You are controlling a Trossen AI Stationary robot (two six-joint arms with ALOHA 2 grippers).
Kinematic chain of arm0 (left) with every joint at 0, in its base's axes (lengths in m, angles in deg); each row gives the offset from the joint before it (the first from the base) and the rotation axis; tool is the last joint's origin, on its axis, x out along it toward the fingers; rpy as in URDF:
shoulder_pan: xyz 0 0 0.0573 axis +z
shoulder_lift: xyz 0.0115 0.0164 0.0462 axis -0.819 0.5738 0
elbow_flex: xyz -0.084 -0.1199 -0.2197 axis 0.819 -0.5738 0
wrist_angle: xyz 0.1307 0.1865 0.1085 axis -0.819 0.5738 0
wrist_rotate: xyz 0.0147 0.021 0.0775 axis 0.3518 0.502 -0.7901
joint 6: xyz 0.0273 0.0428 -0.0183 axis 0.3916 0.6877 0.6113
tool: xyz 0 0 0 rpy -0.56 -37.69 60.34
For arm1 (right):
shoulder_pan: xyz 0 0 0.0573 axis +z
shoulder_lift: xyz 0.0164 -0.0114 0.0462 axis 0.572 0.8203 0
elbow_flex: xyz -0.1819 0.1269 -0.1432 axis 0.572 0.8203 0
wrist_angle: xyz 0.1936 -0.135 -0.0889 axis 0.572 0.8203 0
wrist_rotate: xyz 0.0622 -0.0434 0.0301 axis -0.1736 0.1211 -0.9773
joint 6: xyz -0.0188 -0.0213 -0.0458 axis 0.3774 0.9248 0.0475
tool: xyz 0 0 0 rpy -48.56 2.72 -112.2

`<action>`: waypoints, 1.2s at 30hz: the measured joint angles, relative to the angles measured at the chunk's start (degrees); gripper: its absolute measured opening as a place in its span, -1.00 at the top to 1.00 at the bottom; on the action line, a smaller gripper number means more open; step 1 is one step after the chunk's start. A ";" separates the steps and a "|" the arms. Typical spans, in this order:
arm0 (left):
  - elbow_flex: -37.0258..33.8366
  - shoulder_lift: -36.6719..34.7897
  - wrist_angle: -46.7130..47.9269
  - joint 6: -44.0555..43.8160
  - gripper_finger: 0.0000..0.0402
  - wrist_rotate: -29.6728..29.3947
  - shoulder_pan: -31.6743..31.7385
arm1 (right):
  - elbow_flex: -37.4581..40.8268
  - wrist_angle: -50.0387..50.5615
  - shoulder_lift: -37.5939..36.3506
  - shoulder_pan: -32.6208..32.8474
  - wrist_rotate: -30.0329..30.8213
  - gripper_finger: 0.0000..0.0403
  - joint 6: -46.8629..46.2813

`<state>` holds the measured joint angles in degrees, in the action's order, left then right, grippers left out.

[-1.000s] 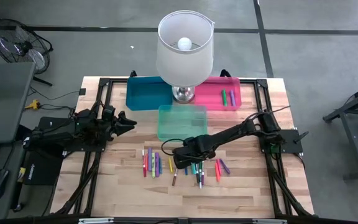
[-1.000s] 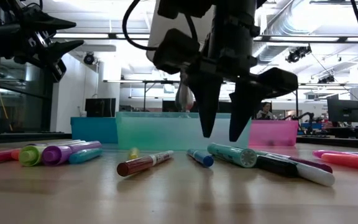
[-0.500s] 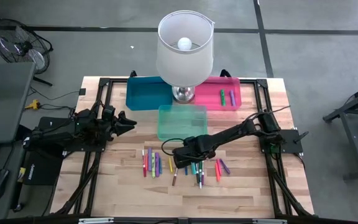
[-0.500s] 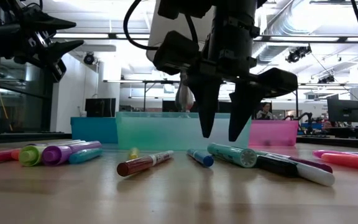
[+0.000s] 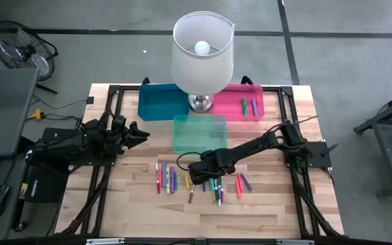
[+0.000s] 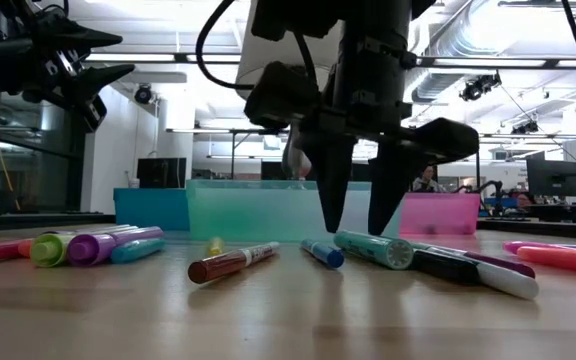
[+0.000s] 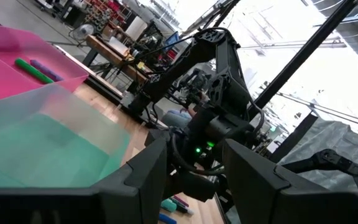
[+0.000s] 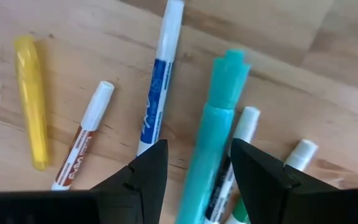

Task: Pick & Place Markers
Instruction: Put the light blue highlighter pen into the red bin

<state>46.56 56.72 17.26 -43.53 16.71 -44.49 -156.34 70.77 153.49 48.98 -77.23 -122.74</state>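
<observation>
While most of the markers [image 5: 196,181] lie loose on the near half of the wooden table [image 5: 298,102], you have two already in the pink bin [image 5: 231,105] at the far right: one green, one purple. Under your right gripper [image 6: 360,210] the wrist view shows a teal marker [image 8: 211,149] between the fingers, with a blue-labelled one [image 8: 157,109], a brown-labelled one [image 8: 82,140] and a yellow one [image 8: 33,121] beside it. That gripper hangs just above the pile, jaws apart and holding nothing. You have three bins: the pink one, a teal-blue bin [image 5: 158,102] at the far left and a pale green bin [image 5: 197,133] just nearer. One lamp [image 5: 203,51] stands between the far bins. Your left gripper [image 5: 141,133] waits at the left edge, raised, jaws parted and empty.
</observation>
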 joint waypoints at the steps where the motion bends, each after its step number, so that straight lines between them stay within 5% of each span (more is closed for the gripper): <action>1: 0.00 0.00 0.00 0.01 0.22 -0.03 0.00 | 0.00 0.02 0.00 0.02 0.03 0.18 0.00; 26: 0.00 -0.01 0.05 0.01 0.22 -0.12 0.01 | -0.33 0.43 4.24 -0.05 -3.22 0.19 -0.37; 36: 0.00 0.00 0.02 0.01 0.22 -0.04 -0.01 | -0.15 1.31 4.35 -0.33 -3.61 0.68 -0.07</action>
<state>46.56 56.72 17.28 -43.52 16.66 -44.50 -156.50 72.08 157.84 48.65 -80.84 -122.81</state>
